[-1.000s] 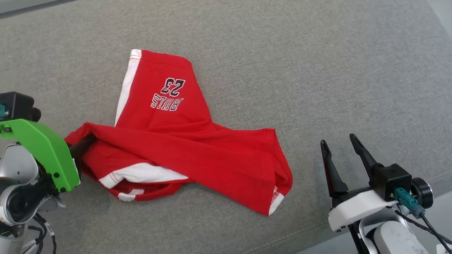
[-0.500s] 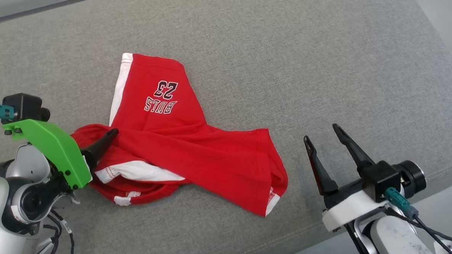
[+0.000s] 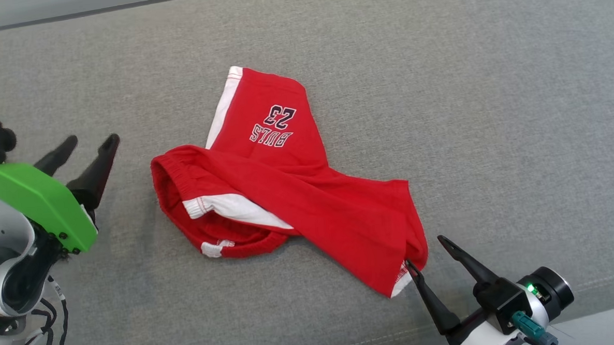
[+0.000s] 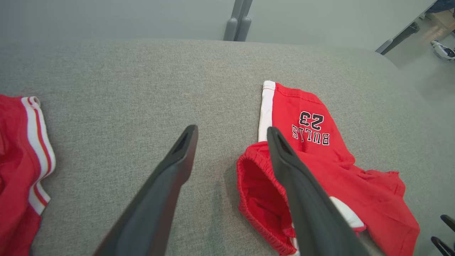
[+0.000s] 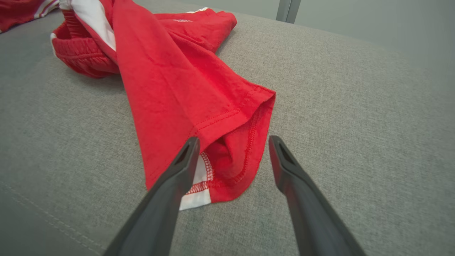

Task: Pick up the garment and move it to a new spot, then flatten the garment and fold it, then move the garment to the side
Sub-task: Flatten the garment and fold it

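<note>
The garment [image 3: 308,203] is a pair of red shorts with white side stripes and a "BULLS 23" print, lying crumpled on the grey cushion. Its waistband faces left and one leg runs toward the lower right. My left gripper [image 3: 92,141] stands open and empty, a short way left of the waistband. In the left wrist view the garment [image 4: 320,163] lies to the right of my left gripper [image 4: 231,129]. My right gripper [image 3: 424,251] is open at the leg hem. In the right wrist view the hem of the garment [image 5: 227,167] lies between the fingers of my right gripper [image 5: 233,139], ungripped.
The grey cushion [image 3: 463,82] stretches wide to the back and right. Its front edge runs across the lower right, with pale floor [image 3: 609,325] beyond. Another red garment with white stripes [image 4: 17,160] lies further left.
My left gripper opened, let go of the waistband and drew back to the left. My right gripper came in to the leg hem. The head camera also shifted.
</note>
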You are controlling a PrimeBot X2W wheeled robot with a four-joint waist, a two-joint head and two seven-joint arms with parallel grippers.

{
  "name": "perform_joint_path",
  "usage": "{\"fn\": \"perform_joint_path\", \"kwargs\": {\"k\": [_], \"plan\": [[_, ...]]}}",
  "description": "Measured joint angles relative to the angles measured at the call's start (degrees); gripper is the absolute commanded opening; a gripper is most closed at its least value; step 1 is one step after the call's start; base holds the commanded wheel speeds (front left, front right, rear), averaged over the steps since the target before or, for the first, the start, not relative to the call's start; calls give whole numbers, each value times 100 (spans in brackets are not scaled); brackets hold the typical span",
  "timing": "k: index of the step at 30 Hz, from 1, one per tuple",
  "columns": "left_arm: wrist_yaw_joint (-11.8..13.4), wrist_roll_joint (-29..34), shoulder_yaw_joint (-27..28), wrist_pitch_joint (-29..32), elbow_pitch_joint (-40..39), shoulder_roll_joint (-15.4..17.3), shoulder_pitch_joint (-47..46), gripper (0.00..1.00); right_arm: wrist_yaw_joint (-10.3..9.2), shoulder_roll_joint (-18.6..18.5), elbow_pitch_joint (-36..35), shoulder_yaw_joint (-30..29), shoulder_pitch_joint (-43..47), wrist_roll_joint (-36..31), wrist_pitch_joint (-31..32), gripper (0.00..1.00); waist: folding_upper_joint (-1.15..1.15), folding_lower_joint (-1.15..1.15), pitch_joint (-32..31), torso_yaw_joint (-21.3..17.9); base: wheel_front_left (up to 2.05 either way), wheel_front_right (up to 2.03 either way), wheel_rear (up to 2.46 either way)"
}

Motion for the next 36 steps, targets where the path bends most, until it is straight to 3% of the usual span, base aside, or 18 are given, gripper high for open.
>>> {"fn": "perform_joint_path", "kwargs": {"k": [6,14,21,23,24,25,28,31,36], "plan": [[0,198,267,-601,-303,-152,262,100,75,1,43,133,93,0,0,100,0,0,5,260,0,0,0],[0,468,635,-1436,-577,-748,1012,100,119,-13,236,241,312,1,0,100,0,0,-41,555,0,0,0],[1,587,603,-1874,-865,-1176,1549,100,102,-11,381,201,367,15,0,100,0,0,-38,727,0,0,0],[1,589,560,-1963,-899,-1302,1667,100,103,19,391,203,338,44,0,78,0,0,-30,765,0,0,0],[1,590,563,-2025,-915,-1345,1731,100,119,44,400,218,316,55,0,46,0,0,-26,776,0,0,0],[1,599,553,-2067,-937,-1365,1784,100,142,68,408,229,305,59,0,38,0,0,-23,780,0,0,0],[1,638,506,-2174,-1012,-1463,1886,100,151,123,467,241,255,79,0,33,0,0,-24,791,0,0,0],[1,805,379,-2264,-1026,-1496,1910,100,149,208,492,183,156,158,0,0,0,0,-40,821,0,0,0],[1,962,402,-2431,-1022,-1493,2126,100,151,225,505,43,80,347,0,0,0,0,-109,878,0,0,0]]}}
